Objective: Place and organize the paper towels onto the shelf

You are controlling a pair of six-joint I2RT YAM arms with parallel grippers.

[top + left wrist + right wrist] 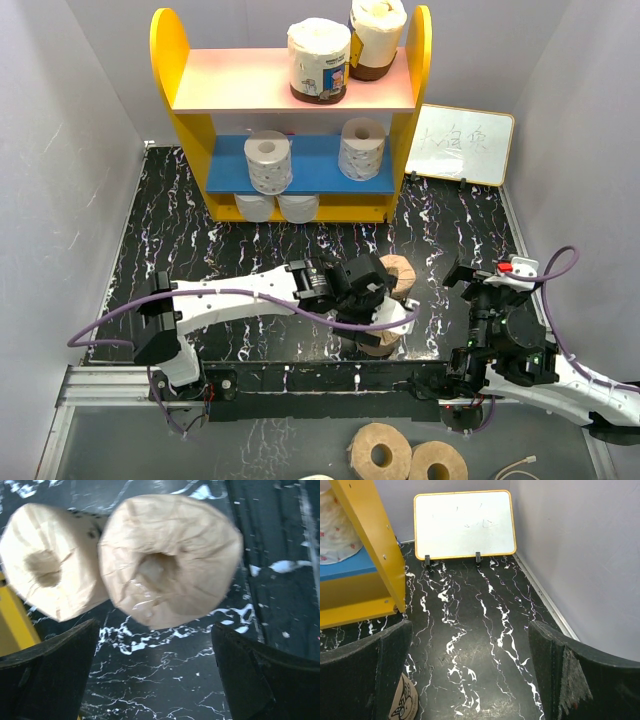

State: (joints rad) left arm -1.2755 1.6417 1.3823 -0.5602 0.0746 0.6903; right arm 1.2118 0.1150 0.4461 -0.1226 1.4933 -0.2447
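My left gripper (155, 637), jaws spread wide, hovers over a tan roll (170, 560), ready to grasp it for the shelf (230, 92); my right gripper (470, 630) sits spread, empty.

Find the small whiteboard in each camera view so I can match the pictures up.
Top external: the whiteboard is at upper right, standing near the back wall.
Left wrist: not in it; only tan rolls on the marbled table.
Right wrist: the whiteboard is at top centre, at the far end of the table.
Shared landmark: the shelf's yellow side panel stands just left of the whiteboard in both of those views.
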